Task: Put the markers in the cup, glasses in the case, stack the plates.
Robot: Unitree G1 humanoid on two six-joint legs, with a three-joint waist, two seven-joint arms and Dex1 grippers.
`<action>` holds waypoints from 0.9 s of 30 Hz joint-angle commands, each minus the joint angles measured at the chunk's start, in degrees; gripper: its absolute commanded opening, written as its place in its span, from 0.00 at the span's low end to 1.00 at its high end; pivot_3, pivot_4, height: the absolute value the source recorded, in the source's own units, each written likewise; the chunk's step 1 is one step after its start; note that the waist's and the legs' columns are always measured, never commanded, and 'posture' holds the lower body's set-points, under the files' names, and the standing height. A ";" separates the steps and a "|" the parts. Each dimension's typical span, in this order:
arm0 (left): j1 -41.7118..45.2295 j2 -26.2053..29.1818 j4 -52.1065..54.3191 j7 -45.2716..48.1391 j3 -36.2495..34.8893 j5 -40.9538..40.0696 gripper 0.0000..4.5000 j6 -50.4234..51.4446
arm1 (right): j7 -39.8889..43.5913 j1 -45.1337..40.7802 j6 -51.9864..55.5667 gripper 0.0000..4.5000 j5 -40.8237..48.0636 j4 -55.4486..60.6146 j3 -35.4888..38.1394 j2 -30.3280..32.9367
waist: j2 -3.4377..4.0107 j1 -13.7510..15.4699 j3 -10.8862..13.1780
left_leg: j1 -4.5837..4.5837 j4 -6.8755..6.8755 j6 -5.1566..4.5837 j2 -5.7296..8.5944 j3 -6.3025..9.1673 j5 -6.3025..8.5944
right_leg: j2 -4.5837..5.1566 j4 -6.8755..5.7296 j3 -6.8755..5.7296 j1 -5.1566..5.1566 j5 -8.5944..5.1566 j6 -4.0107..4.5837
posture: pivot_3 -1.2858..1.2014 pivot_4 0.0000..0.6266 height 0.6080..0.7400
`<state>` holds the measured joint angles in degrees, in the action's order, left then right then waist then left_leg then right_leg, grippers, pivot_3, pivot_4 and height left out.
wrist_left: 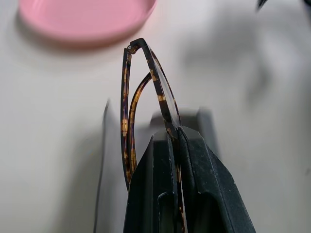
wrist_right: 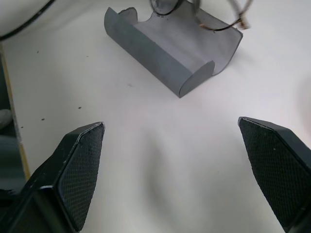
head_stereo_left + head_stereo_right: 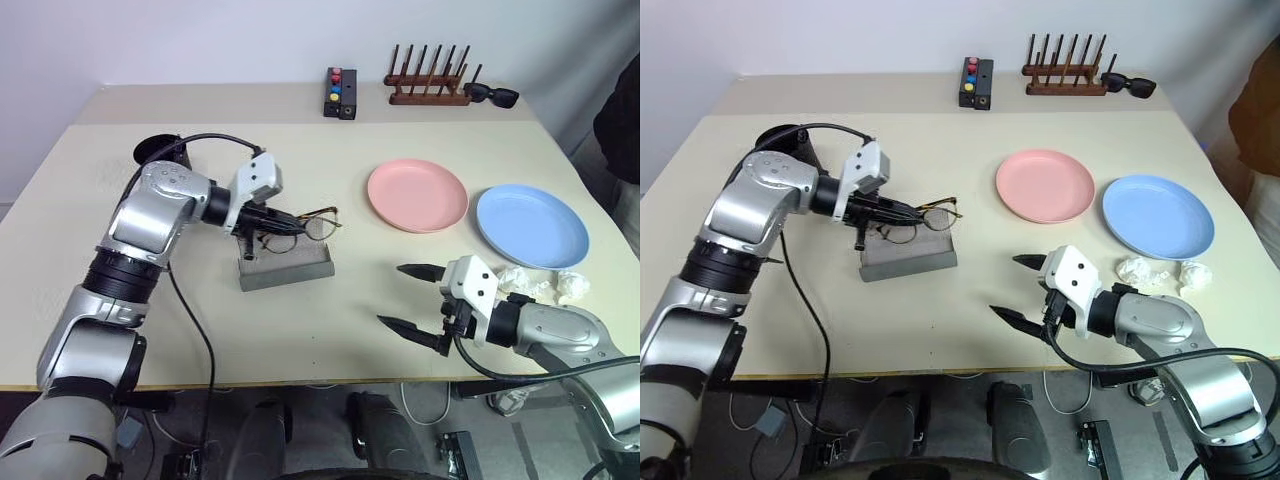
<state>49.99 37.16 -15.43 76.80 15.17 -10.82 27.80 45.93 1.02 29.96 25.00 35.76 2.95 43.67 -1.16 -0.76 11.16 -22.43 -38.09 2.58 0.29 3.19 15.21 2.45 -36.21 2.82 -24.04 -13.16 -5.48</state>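
Nearest, the right gripper (image 3: 412,296) hovers spread wide over the table's (image 3: 300,330) front edge, while the left gripper (image 3: 268,222) pinches the glasses (image 3: 312,224) just above the open grey case (image 3: 287,268), left of the pink plate (image 3: 417,195) and blue plate (image 3: 532,226)

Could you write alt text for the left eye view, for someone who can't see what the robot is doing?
The left end effector holds the glasses just above the open grey case on a beige table. The right end effector hangs open near the front edge, and the pink plate and blue plate lie side by side, unstacked.
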 commanded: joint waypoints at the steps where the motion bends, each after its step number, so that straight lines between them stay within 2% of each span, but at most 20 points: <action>1: 0.20 0.69 -0.93 1.52 0.38 1.09 0.01 -3.04 | 0.35 -1.08 -1.13 1.00 0.25 0.62 -0.23 -0.24 | 0.00 0.17 0.00 | -0.02 0.00 0.00 0.00 0.00 0.00 | 0.01 0.01 0.00 0.00 0.00 0.00 | 0.52 0.24 0.96; 11: -1.64 1.74 -3.09 4.74 3.35 4.87 0.01 -8.28 | 0.37 -0.63 -0.96 1.00 0.44 1.44 -0.41 -0.12 | 0.00 -0.11 0.00 | -0.02 -0.01 0.00 0.00 0.00 0.00 | 0.00 0.01 0.00 -0.02 0.00 0.00 | 0.52 0.24 0.96; 26: -4.82 1.02 -0.76 5.52 3.55 4.62 0.01 -5.63 | 0.33 -1.40 -0.93 1.00 0.32 1.18 -1.41 -0.25 | 0.00 -0.05 0.00 | -0.02 0.00 0.00 0.00 0.00 0.00 | 0.01 0.01 0.00 -0.02 0.00 0.00 | 0.52 0.24 0.96; 27: -4.78 0.91 -0.90 5.26 3.54 4.71 0.07 -5.56 | 0.35 -1.46 -0.94 1.00 0.36 1.14 -1.45 -0.21 | 0.00 -0.05 0.00 | -0.02 0.00 0.00 0.00 0.00 0.00 | 0.01 0.01 0.00 -0.02 0.00 0.00 | 0.52 0.24 0.96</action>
<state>45.26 38.06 -17.35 82.23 19.43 -6.02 22.05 46.33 0.18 29.64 25.00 35.71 0.90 43.64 -1.16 -0.81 11.16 -22.45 -38.10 2.57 0.29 3.19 15.21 2.46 -36.20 2.82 -24.07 -13.16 -5.48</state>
